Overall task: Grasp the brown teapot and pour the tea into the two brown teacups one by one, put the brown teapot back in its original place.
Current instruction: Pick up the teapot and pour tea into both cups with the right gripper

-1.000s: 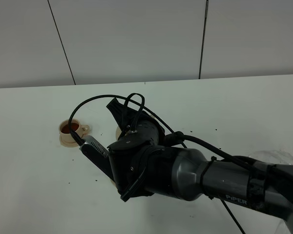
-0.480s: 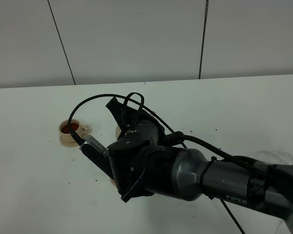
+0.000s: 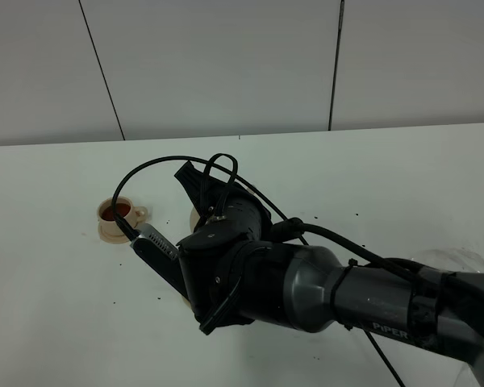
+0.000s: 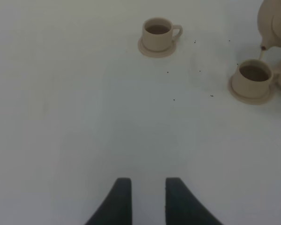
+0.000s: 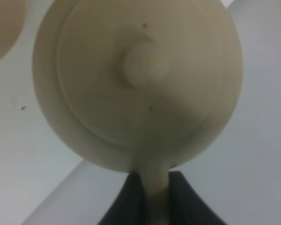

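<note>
While the teapot (image 5: 136, 84) hangs tipped in the right claw (image 5: 154, 197), whose jaws are clenched on its handle, nothing has shifted over the last second: arm and pot sit as they did. In the left wrist view the spout hangs just over the near cup (image 4: 254, 79), a thin stream running into it, and tea shows dark inside; the far cup (image 4: 157, 33) already holds tea. So the second pour looks under way, with the return to the saucer (image 5: 2, 28) beside the pot left. The left claw (image 4: 148, 199) hovers released, well apart from both. The white table (image 4: 84, 117) carries scattered dark specks; pale wall panels (image 3: 226, 64) stand behind
</note>
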